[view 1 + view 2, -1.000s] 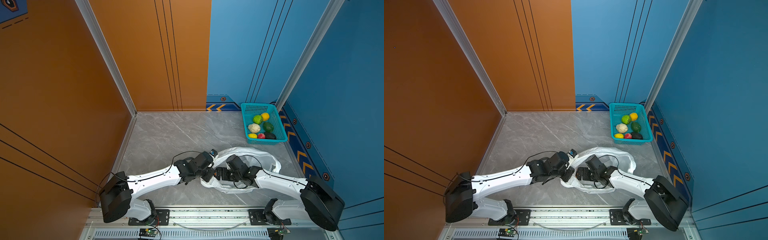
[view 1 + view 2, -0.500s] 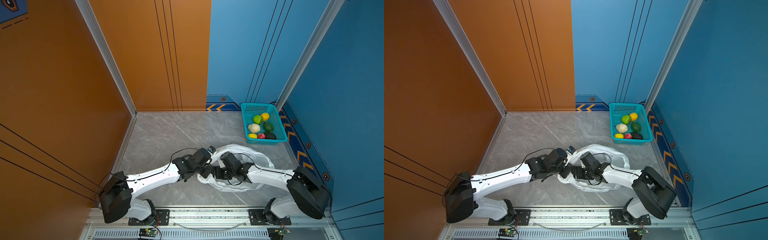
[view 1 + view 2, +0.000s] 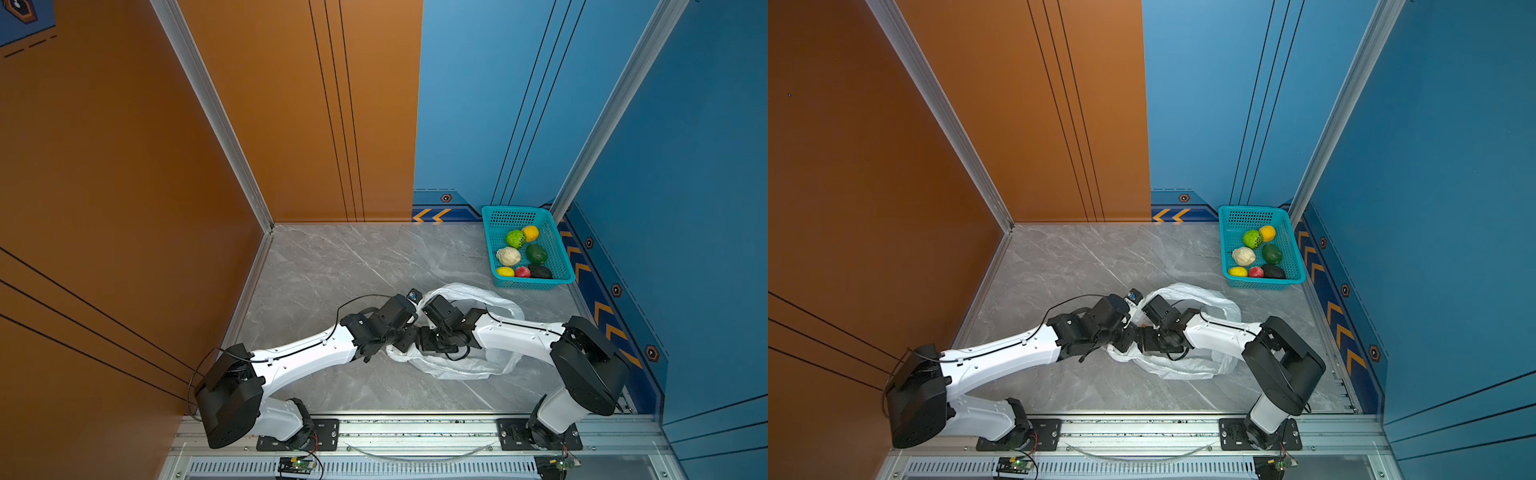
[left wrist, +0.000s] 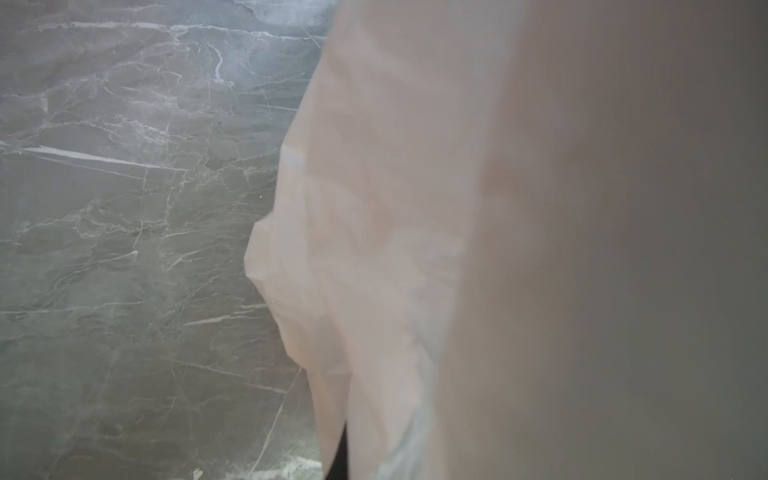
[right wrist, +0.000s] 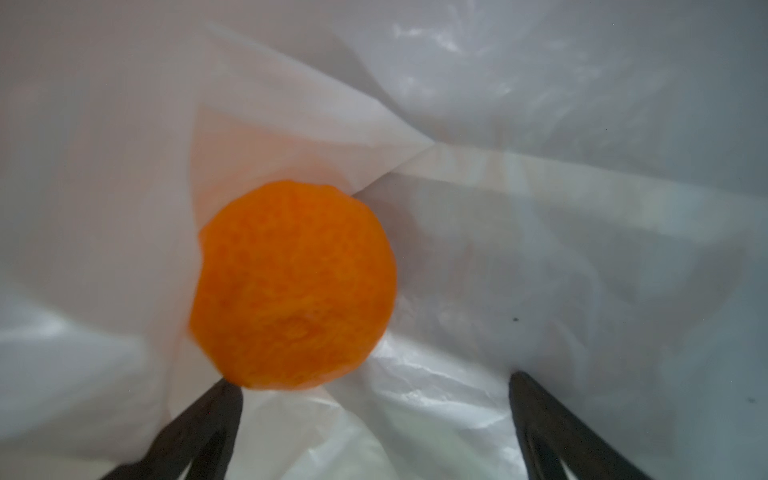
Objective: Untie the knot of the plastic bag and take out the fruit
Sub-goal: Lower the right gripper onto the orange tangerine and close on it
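A: One orange (image 5: 293,286) left?
B: Yep, inside plastic bag (image 3: 469,365), table's (image 3: 332,270) 5 o'clock. My right gripper (image 5: 376,382) just pushed in, jaws apart, nr it. Left gripper (image 3: 401,343) pinches bag rim. Grab's next, I reckon.

Robot lab booth: orange walls (image 3: 104,187), blue walls (image 3: 685,166), 2 rail-mounted arms (image 3: 307,357) (marble-look tabletop (image 3: 332,266)).

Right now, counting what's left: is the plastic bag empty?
Not empty: the right wrist view shows an orange fruit inside the plastic bag, ahead of the open right tool.
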